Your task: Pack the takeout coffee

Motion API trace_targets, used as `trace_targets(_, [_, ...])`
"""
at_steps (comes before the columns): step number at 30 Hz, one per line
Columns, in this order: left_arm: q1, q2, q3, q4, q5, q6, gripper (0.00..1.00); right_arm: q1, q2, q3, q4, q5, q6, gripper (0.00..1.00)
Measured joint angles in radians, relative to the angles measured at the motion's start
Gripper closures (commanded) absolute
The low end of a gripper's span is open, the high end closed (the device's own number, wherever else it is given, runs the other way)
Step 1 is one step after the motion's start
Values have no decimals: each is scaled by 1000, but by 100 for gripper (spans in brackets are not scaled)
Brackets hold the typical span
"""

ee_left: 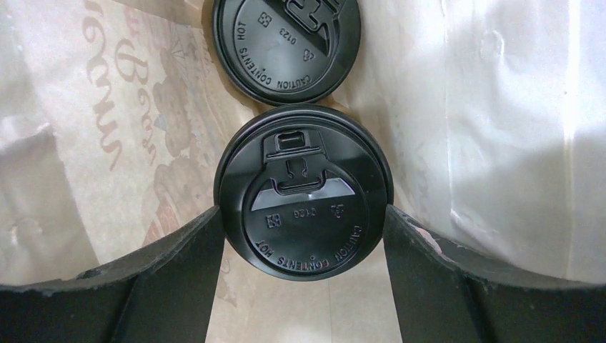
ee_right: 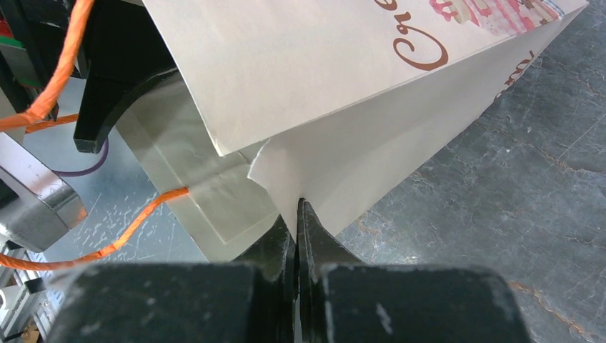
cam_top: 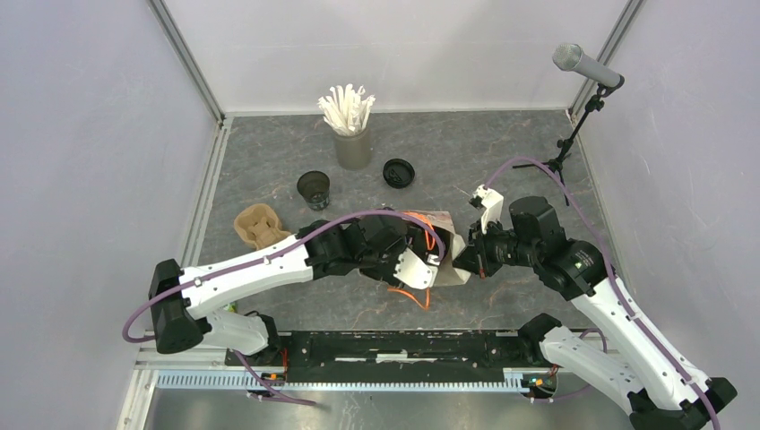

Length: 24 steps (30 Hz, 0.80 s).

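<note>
Poking into the matte, printed paper bag [ee_left: 500, 107], the left gripper [ee_left: 304, 213] has its jaws snug against both sides of a black cup [ee_left: 304, 193] with a round embossed plastic lid. A second lidded cup [ee_left: 286, 43] sits just beyond it, also in the bag. Meanwhile the right gripper [ee_right: 296, 214] is pinched tight on the bag's thin creased edge.
</note>
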<state>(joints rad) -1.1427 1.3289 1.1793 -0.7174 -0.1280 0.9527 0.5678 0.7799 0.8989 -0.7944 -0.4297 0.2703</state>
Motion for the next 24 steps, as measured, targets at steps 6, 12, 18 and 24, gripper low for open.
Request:
trace_targets(6, [10, 0, 2, -14, 12, 27, 80, 0, 5, 0, 0, -4, -6, 100])
trace_targets(12, [45, 0, 2, -13, 34, 75, 78, 0, 14, 7, 0, -11, -7, 100])
trace_targets(18, [48, 22, 5, -14, 64, 97, 79, 0, 21, 11, 1, -12, -7, 100])
trace_targets(24, [48, 61, 7, -15, 79, 97, 80, 0, 21, 11, 0, -11, -8, 100])
